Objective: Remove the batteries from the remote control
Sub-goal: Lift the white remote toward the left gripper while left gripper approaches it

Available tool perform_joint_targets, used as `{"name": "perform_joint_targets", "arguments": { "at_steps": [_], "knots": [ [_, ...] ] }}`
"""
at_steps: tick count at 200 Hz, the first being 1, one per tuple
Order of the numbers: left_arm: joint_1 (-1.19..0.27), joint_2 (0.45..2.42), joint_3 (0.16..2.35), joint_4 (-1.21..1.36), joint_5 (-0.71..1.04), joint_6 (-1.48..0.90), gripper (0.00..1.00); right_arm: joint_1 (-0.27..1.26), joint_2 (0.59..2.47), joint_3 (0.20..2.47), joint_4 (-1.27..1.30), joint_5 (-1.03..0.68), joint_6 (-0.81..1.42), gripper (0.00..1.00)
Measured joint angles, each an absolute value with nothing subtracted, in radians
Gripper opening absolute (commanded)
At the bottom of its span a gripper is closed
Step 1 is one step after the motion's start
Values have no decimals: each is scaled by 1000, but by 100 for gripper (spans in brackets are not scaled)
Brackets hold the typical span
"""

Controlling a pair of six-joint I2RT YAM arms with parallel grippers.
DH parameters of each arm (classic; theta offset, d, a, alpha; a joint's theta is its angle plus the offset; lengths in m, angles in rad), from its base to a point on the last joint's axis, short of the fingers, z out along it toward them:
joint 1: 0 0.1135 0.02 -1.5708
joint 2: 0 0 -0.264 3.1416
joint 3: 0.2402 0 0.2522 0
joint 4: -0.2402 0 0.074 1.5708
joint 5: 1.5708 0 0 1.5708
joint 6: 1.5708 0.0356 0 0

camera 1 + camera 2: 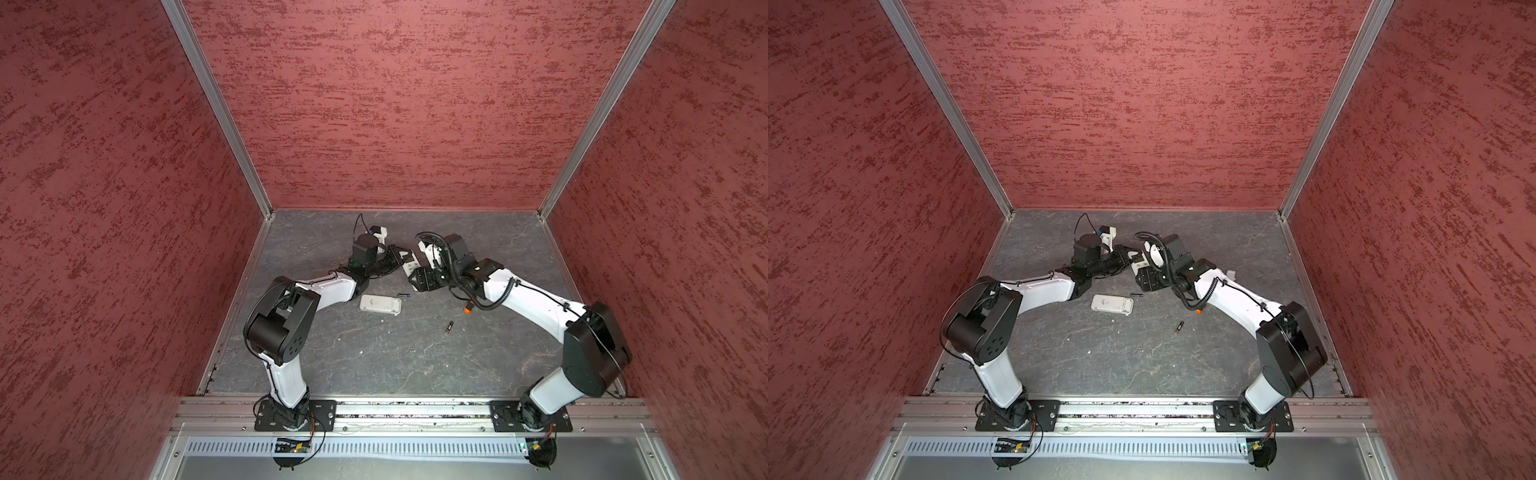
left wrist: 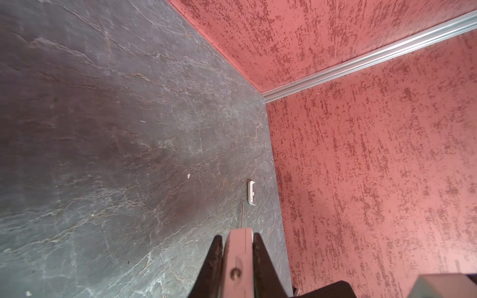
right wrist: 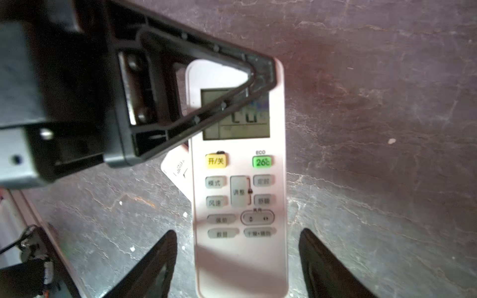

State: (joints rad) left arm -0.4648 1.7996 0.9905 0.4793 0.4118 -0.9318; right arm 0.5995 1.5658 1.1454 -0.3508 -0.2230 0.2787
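Repositioning step: left gripper (image 2: pixel 237 235) pinches the remote control (image 3: pixel 240 258) edgewise, right gripper (image 3: pixel 238 232) stands spread astride it; next, right jaws should close squarely.

Both top views look down from high above the front rail (image 1: pixel 415 409), far off, sharing the whole table (image 1: pixel 395 361). Left wrist view faces along the table toward a wall corner (image 2: pixel 265 96), close. Right wrist view looks close down on the remote (image 3: pixel 240 196); left wrist sees it edge-on.
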Motion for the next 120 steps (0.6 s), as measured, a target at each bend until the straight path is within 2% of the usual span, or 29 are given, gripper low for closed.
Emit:
{"name": "perform_joint_targets", "arguments": {
  "at_steps": [52, 120],
  "knots": [
    [-409, 1779, 892, 684, 406, -990, 0, 546, 1438, 940, 17, -292, 562, 79],
    [-414, 1733, 776, 1000, 321, -1067, 0, 518, 1557, 881, 395, -457, 860, 71]
  ]
}}
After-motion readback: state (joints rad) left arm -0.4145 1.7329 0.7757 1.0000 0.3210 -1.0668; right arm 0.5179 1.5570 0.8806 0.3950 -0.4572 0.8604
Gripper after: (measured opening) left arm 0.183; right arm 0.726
